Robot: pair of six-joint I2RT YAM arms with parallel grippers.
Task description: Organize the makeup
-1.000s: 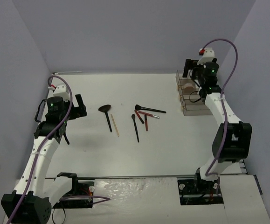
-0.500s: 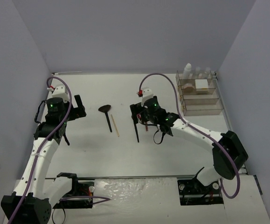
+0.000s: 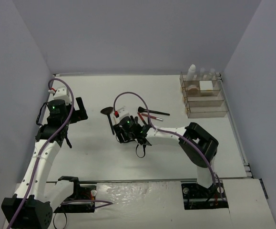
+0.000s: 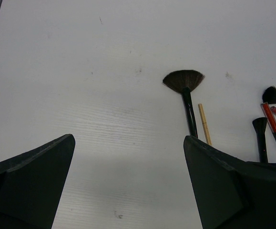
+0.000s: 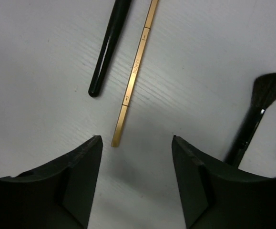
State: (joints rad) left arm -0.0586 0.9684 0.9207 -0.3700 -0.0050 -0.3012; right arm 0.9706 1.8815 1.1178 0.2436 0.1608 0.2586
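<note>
The tan pencil [image 5: 133, 71] lies on the table beside a black brush handle [image 5: 110, 47]. Its near end is just ahead of my right gripper [image 5: 135, 139], which is open and holds nothing. From above, the right gripper [image 3: 124, 138] hovers low next to the fan brush [image 3: 107, 111]. More brushes [image 3: 152, 111] and red pencils [image 4: 272, 125] lie to its right. My left gripper [image 4: 128, 137] is open and empty over bare table, well left of the fan brush [image 4: 184, 81]. White-capped bottles [image 3: 192, 71] and a white pad [image 3: 205, 86] sit in the organizer.
The clear tiered organizer [image 3: 202, 107] stands at the back right by the wall. The right arm [image 3: 176, 131] stretches across the middle of the table. Grey walls close in the left, back and right sides.
The right arm swung from the organizer at the back right across to the middle, down over the tan pencil, and its jaws narrowed. The left arm stayed still.
</note>
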